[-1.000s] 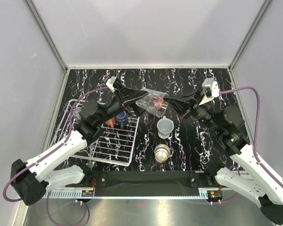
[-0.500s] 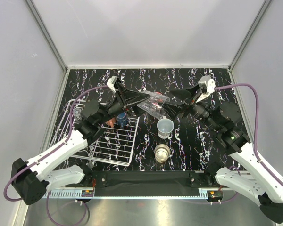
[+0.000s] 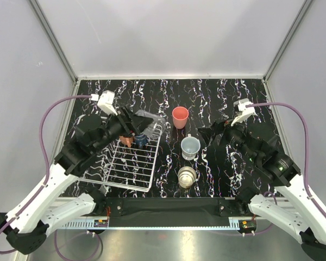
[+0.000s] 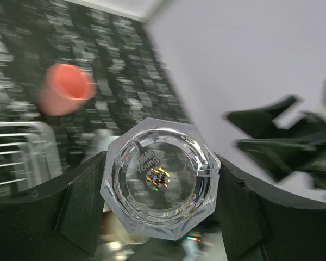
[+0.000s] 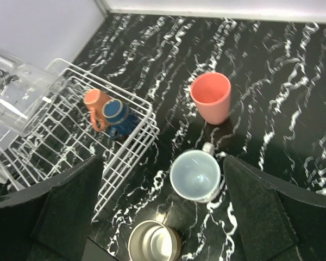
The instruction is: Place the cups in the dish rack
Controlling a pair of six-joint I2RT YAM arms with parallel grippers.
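— Where is the dish rack point(image 3: 131, 169)?
— On the left side of the table point(image 3: 228, 98). A salmon mug point(image 5: 94, 103) and a dark blue cup point(image 5: 115, 111) sit in its far corner.
— And the arms?
— The left arm point(image 3: 87, 147) reaches over the rack. The left gripper point(image 4: 160, 206) clamps a clear glass point(image 4: 162, 176), tilted, above the far rim. The right arm point(image 3: 266, 157) is bent, and the right gripper point(image 5: 160, 185) is spread wide and empty near the pale mug point(image 5: 195, 176). The coral tumbler point(image 5: 211, 97) stands upright just beyond.

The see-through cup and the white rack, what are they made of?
Clear cup: glass or clear plastic, hard to tell which. You can see right through it, and its eight-sided base sparkles.
Rack: probably metal wire with a smooth white coating. It is made of thin, stiff bars in a grid.
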